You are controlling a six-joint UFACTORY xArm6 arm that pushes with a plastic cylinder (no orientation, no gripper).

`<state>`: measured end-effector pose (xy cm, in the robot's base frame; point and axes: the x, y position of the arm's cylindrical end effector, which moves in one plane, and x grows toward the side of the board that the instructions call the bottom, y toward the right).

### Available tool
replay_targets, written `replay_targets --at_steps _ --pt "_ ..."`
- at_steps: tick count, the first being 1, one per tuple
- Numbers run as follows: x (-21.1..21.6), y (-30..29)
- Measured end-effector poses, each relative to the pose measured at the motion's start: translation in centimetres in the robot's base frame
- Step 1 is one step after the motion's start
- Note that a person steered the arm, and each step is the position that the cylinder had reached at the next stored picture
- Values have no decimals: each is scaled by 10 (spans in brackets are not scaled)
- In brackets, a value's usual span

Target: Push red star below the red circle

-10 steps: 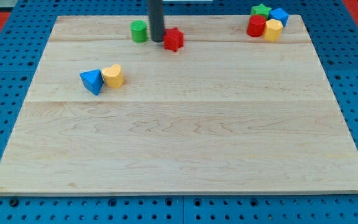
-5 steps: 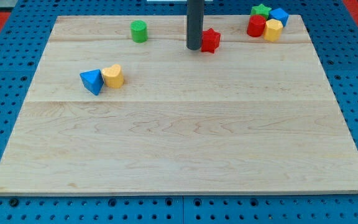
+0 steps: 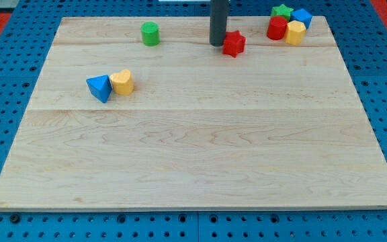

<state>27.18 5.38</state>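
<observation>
No jaws; my tip [image 3: 218, 44] touches red star [image 3: 233, 44] from the view's left; push rightward, slightly down, stopping under red circle [image 3: 276, 29].

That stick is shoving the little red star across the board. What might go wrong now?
My tip sits against the view's left side of the red star-shaped block, level with the red cylinder block's base. Pushing straight on could ram the star into that cluster, disturbing the yellow block. The star's points may also let it spin off my tip.
</observation>
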Motion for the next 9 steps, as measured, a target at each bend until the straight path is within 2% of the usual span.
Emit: replay_targets --at_steps 2,8,9 --pt "27 12" --pt "8 82" --pt "7 77"
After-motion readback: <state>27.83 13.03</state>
